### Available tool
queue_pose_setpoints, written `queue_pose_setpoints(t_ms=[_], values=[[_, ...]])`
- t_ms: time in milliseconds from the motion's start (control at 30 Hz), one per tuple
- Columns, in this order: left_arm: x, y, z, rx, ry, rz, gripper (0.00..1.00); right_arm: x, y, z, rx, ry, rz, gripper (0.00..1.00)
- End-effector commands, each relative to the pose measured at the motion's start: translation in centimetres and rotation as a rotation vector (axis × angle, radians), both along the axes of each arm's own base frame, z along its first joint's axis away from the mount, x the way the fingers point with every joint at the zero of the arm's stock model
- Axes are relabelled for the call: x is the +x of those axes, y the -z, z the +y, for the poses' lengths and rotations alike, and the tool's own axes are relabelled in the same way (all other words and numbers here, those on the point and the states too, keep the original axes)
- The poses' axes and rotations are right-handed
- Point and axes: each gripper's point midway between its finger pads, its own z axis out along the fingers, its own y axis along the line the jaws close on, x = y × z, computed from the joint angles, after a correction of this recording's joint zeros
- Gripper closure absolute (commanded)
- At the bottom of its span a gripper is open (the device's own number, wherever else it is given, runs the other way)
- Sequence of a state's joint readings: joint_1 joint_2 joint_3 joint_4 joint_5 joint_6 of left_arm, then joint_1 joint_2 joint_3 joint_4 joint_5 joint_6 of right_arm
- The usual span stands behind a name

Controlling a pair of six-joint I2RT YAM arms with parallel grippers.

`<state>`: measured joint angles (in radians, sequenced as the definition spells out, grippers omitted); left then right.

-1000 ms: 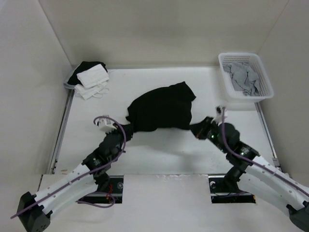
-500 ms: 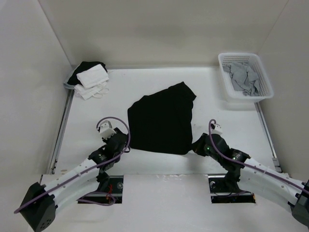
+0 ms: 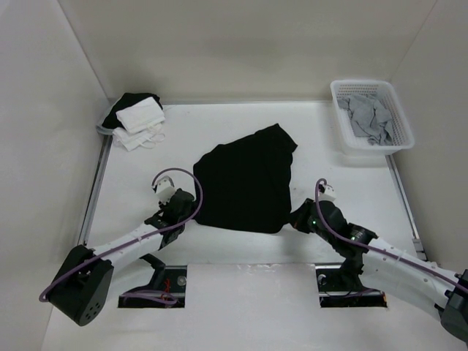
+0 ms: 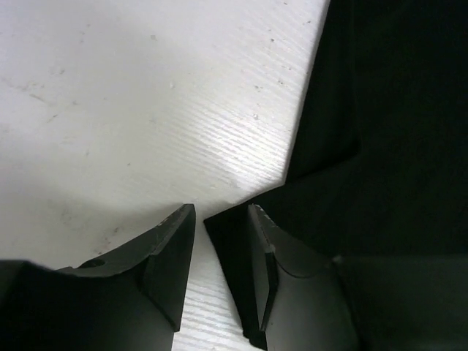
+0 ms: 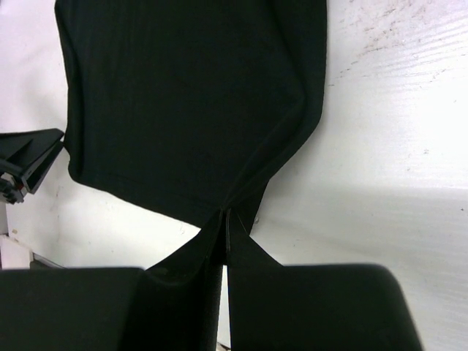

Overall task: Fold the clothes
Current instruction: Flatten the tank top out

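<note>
The black T-shirt lies spread flat in the middle of the table. My left gripper is low at its near left corner, open. In the left wrist view the corner of the shirt lies loose between the fingers, close to the right one, and the gripper holds nothing. My right gripper is at the near right corner. In the right wrist view its jaws are shut on the shirt's edge, and the fabric draws into a pinch there.
A white basket with a light grey garment stands at the back right. A pile of white cloths on a black cloth sits at the back left. White walls close in the table on three sides.
The shirt was bunched and lifted a second ago; both arms drew it toward the near edge and it now lies flat. My left gripper has opened and let go of its corner.
</note>
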<state>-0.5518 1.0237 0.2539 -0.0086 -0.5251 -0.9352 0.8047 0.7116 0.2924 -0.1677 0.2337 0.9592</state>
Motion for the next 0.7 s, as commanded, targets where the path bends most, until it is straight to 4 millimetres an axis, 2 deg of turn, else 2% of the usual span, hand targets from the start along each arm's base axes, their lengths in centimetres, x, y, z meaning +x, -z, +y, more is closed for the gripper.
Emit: queue_pose_setpoints(t_ms=[0,67,133,233,367,433,500,633,667], values=[[0.2,0.0,-1.4,-0.015,0.062,0.031,0.64,0.7,-1.4,0.5,0.039,-0.001,-0.058,0.93],[0.2,0.1,-1.6,-0.013,0.076,0.042,0.66,0.8,-1.4,0.5,0.041,-0.001,-0.059,0.93],[0.1,0.4,-1.9,-0.004,0.101,0.064,0.72,0.8,-1.5,0.5,0.045,-0.001,-0.062,0.93],[-0.3,0.3,-1.5,0.008,0.09,0.08,0.75,0.9,-1.8,0.5,0.047,-0.002,-0.071,0.93],[-0.5,0.3,-0.9,0.026,0.08,0.079,0.84,1.1,-2.2,0.7,0.053,-0.003,-0.08,0.93],[-0.5,0.3,-1.0,0.016,0.085,0.079,0.92,1.1,-2.7,0.8,0.065,-0.006,-0.095,0.93],[-0.3,-0.3,-1.3,-0.003,0.09,0.046,0.95,1.1,-2.8,0.8,0.068,-0.006,-0.098,0.93],[0.7,-4.6,-2.2,-0.068,0.108,-0.078,1.0,1.6,-4.2,0.7,0.06,-0.002,-0.138,0.94],[1.1,-7.5,-2.7,-0.1,0.117,-0.148,1.0,1.9,-5.3,0.7,0.058,-0.004,-0.165,0.95]])
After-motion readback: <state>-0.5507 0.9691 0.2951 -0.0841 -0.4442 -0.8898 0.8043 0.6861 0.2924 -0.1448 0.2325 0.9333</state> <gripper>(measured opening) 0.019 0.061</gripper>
